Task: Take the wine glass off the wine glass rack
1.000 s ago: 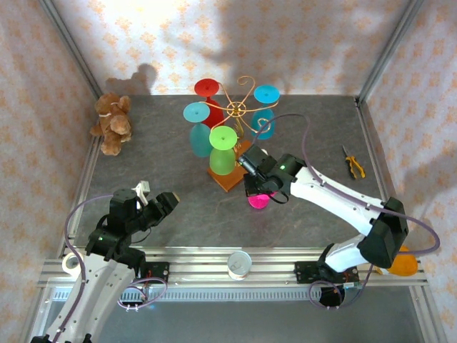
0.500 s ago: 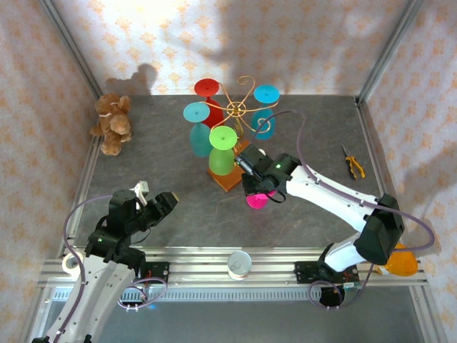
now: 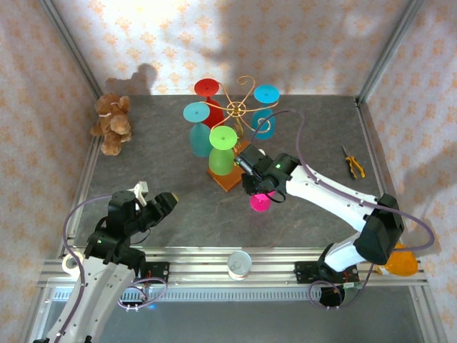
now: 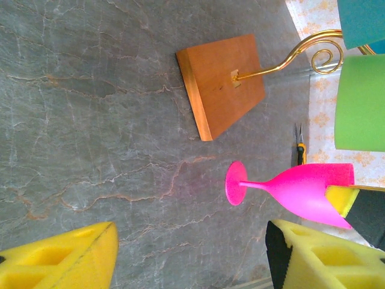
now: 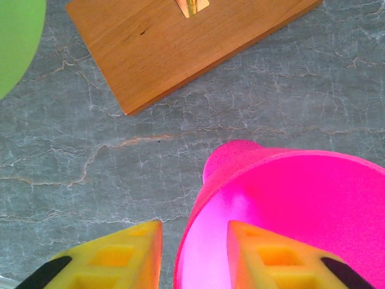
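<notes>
One wine glass (image 4: 293, 187): L cam foot down, R claw (image 5: 194, 236) straddles rim.

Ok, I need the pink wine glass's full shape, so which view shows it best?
Left wrist: the pink wine glass appears side-on, with foot, stem and bowl. Top external shows it small, partly beneath the right gripper. Right wrist looks closely into its bowl.
</notes>
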Motion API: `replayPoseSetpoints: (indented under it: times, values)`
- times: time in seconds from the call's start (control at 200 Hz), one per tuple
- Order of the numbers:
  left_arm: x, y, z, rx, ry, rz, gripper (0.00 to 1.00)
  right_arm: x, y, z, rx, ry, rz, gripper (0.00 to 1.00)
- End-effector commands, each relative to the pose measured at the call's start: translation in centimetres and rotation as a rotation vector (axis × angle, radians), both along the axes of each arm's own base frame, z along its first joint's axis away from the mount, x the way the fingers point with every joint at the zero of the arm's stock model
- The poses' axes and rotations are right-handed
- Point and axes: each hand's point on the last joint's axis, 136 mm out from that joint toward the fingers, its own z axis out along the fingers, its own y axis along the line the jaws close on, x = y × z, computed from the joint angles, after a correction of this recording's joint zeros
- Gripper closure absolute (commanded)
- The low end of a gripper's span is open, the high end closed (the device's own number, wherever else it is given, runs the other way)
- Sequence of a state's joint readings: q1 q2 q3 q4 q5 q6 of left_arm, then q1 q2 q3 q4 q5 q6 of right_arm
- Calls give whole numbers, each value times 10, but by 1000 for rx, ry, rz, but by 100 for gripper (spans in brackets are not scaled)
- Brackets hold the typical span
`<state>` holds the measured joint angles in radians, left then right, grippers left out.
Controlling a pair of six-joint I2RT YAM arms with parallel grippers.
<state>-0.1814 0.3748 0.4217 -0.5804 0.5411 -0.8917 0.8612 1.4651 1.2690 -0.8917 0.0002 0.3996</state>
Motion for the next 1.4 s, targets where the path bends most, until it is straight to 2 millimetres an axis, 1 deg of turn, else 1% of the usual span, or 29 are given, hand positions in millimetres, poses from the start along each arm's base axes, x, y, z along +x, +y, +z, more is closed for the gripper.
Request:
replayPoseSetpoints:
  times: [0.0,0.165,0.305,0.44,0.496,0.536,0.541,0.556,0.741,0.846,0.946,1.026,1.091,1.131,1.201,1.296,1.341,1.392]
  values:
    - [1,3,0,5,-6,17,34,1,-4,19,16,-16,-23,63]
    - [4,4,8,12,-26,23,34,-2,-6,51,94,-70,-31,56]
    - [14,3,19,-12,-40,40,36,-9,-11,77,174,-101,-51,55]
    - [27,-3,28,-71,-44,48,38,-17,-18,96,251,-132,-73,53]
    - [31,-4,30,-62,-39,45,38,-20,-22,104,279,-144,-90,52]
    - [32,-3,31,-43,-30,42,38,-20,-23,104,282,-141,-103,52]
    - [33,-3,32,-41,-32,41,38,-22,-25,109,295,-150,-104,52]
    - [34,-3,33,-34,-32,38,39,-24,-27,114,310,-159,-108,52]
    - [40,0,58,59,-59,4,39,-35,-49,143,417,-223,-192,50]
    - [46,5,69,112,-83,8,41,-39,-64,155,469,-273,-238,44]
    - [57,11,83,154,-134,33,41,-39,-73,168,515,-328,-249,37]
    - [64,17,90,174,-133,70,41,-30,-84,183,554,-358,-276,34]
    - [67,19,99,178,-129,85,41,-19,-90,199,599,-397,-284,29]
    - [68,21,105,176,-128,103,41,-9,-91,211,639,-421,-281,27]
    - [68,27,115,186,-135,139,41,11,-94,224,698,-425,-278,27]
    - [67,35,129,199,-150,183,40,47,-104,229,769,-404,-308,28]
    - [66,38,132,204,-147,201,40,65,-110,229,787,-411,-323,29]
    - [65,43,135,222,-144,221,40,80,-118,229,802,-408,-335,29]
